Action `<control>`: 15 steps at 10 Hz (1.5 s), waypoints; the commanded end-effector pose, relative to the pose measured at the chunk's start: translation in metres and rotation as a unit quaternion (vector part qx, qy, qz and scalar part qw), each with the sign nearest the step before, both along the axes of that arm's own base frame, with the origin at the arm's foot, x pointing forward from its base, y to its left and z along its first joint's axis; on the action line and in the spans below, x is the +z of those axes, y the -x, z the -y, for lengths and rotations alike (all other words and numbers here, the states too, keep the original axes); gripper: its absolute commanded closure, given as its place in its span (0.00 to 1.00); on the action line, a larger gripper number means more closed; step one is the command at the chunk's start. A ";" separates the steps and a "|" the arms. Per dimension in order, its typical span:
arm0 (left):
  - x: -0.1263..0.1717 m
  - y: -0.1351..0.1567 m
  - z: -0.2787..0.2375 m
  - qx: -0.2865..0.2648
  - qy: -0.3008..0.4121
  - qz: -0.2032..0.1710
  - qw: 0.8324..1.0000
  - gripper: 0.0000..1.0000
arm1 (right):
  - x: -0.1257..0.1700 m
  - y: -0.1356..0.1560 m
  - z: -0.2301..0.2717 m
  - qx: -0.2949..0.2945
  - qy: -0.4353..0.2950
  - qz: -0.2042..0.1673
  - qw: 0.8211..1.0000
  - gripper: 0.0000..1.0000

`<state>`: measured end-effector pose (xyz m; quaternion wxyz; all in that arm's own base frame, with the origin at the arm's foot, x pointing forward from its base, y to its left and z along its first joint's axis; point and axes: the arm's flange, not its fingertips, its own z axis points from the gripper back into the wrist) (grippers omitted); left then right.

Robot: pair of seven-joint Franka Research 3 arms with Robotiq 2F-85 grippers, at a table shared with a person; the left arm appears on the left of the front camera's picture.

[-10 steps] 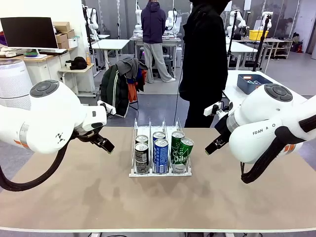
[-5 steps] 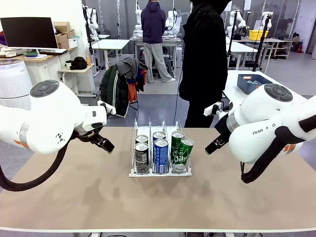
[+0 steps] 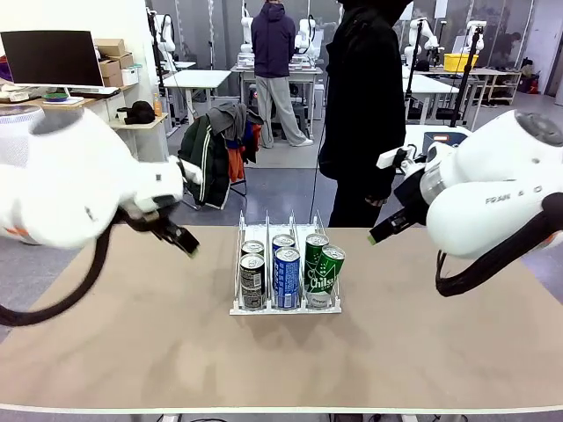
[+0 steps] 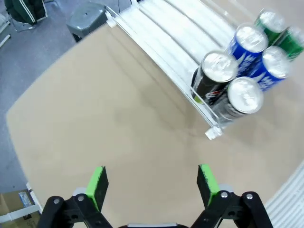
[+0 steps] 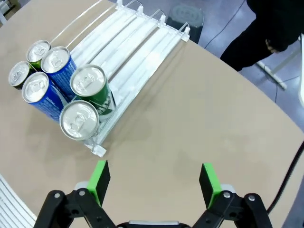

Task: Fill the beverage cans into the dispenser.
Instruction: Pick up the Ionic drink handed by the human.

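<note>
I have the rack [image 3: 266, 227] sitting midway between the table's [image 3: 132, 352] left and right edges, closer to the far edge than to mine. Its long axis runs from my edge straight toward the far edge, lanes pointing across the table. It is a clear and white plastic frame with thin upright dividers and three lanes.

Six cans [image 3: 287, 277] stand in it, silver tops up, bunched at the end of the lanes nearest my edge, two deep in each lane, the front green one leaning to the right. The dark cans [image 3: 252, 281] are in the left lane, the blue cans [image 3: 287, 264] with white lettering in the middle, and the green cans [image 3: 318, 268] on the right. White lane floor shows behind them toward the far edge.

My left gripper [image 3: 180, 242] hangs above the table to the left of the rack, apart from it, fingers spread and holding nothing. In its wrist view the rack lies up and to the right of the spread fingers [image 4: 97, 185], with the dark cans [image 4: 213, 83] closest.

My right gripper [image 3: 380, 234] hangs to the right of the rack near the far edge, also spread and holding nothing. In its wrist view the rack lies up and to the left, green cans [image 5: 92, 90] nearest.

A person [image 3: 365, 105] in dark clothes stands at the far edge.
</note>
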<state>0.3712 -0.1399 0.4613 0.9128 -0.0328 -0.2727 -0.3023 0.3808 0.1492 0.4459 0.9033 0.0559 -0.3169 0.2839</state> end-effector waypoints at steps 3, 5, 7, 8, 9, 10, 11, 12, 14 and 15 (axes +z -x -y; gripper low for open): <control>0.125 0.074 -0.071 -0.005 0.040 0.026 0.999 0.00 | 0.058 0.041 0.052 0.022 -0.022 -0.010 0.999 0.00; 0.151 0.090 -0.092 -0.008 0.052 0.035 0.998 0.00 | 0.117 0.052 0.079 0.040 -0.046 -0.004 0.998 0.00; 0.170 0.093 -0.115 -0.012 0.066 0.042 0.997 0.00 | 0.168 0.057 0.103 0.073 -0.066 -0.015 0.995 0.00; 0.177 0.090 -0.126 -0.008 0.067 0.062 0.996 0.00 | 0.196 0.056 0.113 0.091 -0.062 -0.009 0.994 0.00; 0.181 0.088 -0.136 -0.020 0.082 0.080 0.993 0.00 | 0.216 0.055 0.122 0.081 -0.065 -0.008 0.995 0.00; 0.185 0.085 -0.144 -0.026 0.093 0.085 0.992 0.00 | 0.229 0.053 0.130 0.077 -0.077 -0.007 0.994 0.00; 0.183 0.084 -0.144 -0.030 0.087 0.096 0.991 0.00 | 0.234 0.049 0.137 0.084 -0.089 -0.010 0.992 0.00; 0.185 0.092 -0.137 -0.005 0.076 0.075 0.994 0.00 | 0.227 0.067 0.128 0.073 -0.070 0.003 0.995 0.00; 0.185 0.092 -0.137 -0.005 0.076 0.075 0.994 0.00 | 0.227 0.067 0.128 0.073 -0.070 0.003 0.995 0.00; 0.185 0.092 -0.137 -0.005 0.076 0.075 0.994 0.00 | 0.227 0.067 0.128 0.073 -0.070 0.003 0.995 0.00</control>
